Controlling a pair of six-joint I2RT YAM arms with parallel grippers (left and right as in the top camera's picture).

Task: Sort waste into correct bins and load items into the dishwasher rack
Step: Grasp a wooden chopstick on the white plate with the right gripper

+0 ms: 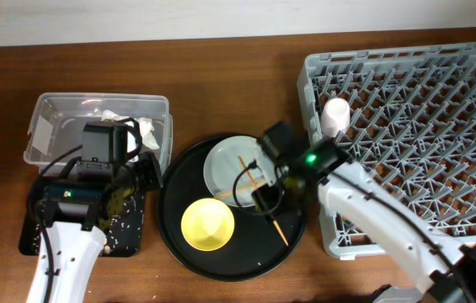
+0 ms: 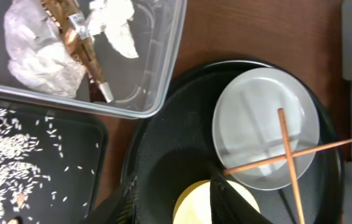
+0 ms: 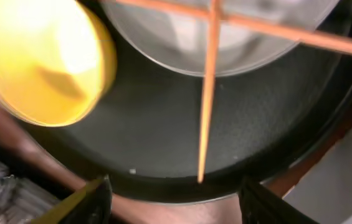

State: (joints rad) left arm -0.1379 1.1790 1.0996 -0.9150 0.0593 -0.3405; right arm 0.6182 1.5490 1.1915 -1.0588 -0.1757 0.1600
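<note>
The right gripper (image 3: 171, 205), fingers apart and empty, hovers over the pair of thin wooden chopsticks (image 3: 208, 93), which lie crossed on the pale grey-white round plate (image 1: 223, 162) inside the big round black tray (image 1: 173, 240). Light, stiff and likely to roll, they probably want a pinch near the crossing, where the plate's rim props them up. The left gripper (image 2: 174, 200) is also spread, holding nothing

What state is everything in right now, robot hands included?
left gripper: open, empty
right gripper: open, above the chopsticks
clear tub: holds napkin and wrapper
shallow black tray: strewn with food scraps
plate: on round tray, chopsticks crossed on it
yellow bowl: upright, empty, on round tray
pink cup: in the rack corner
</note>
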